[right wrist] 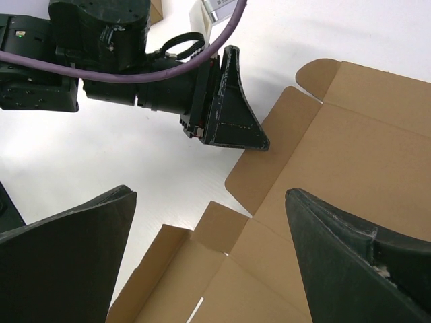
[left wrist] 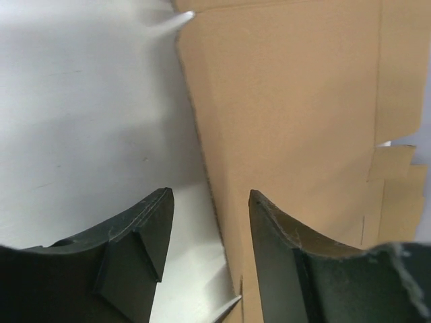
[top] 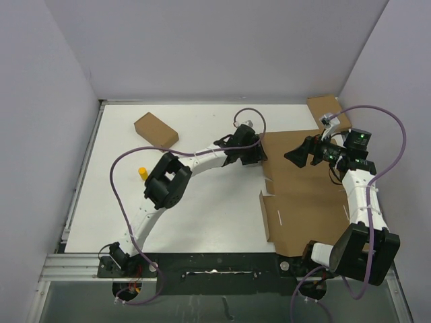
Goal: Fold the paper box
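The paper box (top: 303, 202) lies flat and unfolded on the right half of the white table (top: 202, 202), flaps spread out. My left gripper (top: 256, 156) is at the far-left flap's edge. In the left wrist view the gripper (left wrist: 210, 202) is open and straddles that edge of the cardboard (left wrist: 289, 121), one finger over the table and the other over the flap, with nothing pinched. My right gripper (top: 291, 156) hovers wide open over the sheet's far part. Its wrist view shows the right gripper (right wrist: 210, 202), the box's flaps (right wrist: 337, 155) below it, and the left gripper's fingertip (right wrist: 259, 142) at a rounded flap.
A small ready-made cardboard box (top: 156, 130) sits at the far left of the table, and another (top: 328, 111) stands in the far right corner. A small yellow object (top: 142, 173) stands left of the left arm. Grey walls close in the table on three sides.
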`<state>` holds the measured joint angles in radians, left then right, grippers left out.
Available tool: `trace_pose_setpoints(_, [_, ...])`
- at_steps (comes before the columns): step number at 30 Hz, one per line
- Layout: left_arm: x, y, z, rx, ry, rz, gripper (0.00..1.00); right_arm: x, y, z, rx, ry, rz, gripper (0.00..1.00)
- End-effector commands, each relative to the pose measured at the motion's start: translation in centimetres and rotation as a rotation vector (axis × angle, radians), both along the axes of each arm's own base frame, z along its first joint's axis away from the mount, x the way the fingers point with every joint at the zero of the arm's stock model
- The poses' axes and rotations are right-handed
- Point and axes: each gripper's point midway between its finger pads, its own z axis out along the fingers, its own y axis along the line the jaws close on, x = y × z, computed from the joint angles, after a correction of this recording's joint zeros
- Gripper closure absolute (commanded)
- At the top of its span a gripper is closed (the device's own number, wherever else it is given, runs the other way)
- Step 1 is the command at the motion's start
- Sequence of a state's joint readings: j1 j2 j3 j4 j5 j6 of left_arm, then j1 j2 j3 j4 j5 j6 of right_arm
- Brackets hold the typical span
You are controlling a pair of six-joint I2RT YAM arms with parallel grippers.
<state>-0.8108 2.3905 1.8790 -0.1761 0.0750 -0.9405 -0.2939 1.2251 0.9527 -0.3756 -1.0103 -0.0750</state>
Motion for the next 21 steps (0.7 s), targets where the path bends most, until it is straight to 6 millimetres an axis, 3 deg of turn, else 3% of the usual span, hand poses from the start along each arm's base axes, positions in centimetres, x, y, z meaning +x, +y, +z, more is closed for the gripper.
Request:
trace_pose_setpoints(1, [0.9, -2.4, 1.2, -0.075, -0.035, -0.033, 0.57, 0.3, 0.2, 1.7, -0.007, -0.076, 0.031, 0.02])
trace_pose_setpoints(5, [1.4, -2.1, 2.3, -0.085, -0.069, -0.045, 0.83, 0.2, 0.4, 1.7, 0.0, -0.074, 0.039, 0.02])
trace_pose_setpoints(9, [2.5, -0.5, 5.1, -0.105, -0.162, -0.038, 0.98, 0.0, 0.7, 1.8, 0.015, -0.076, 0.065, 0.02])
trace_pose_setpoints(15, [4.0, 4.9, 10.2, -0.116, -0.317, -0.027, 1.0, -0.5, 1.3, 1.9, 0.045, -0.087, 0.121, 0.02])
trace_pose_setpoints(21, [4.2, 12.7, 14.7, -0.145, -0.497, -0.054, 1.0, -1.0, 2.1, 2.0, 0.083, -0.116, 0.196, 0.02])
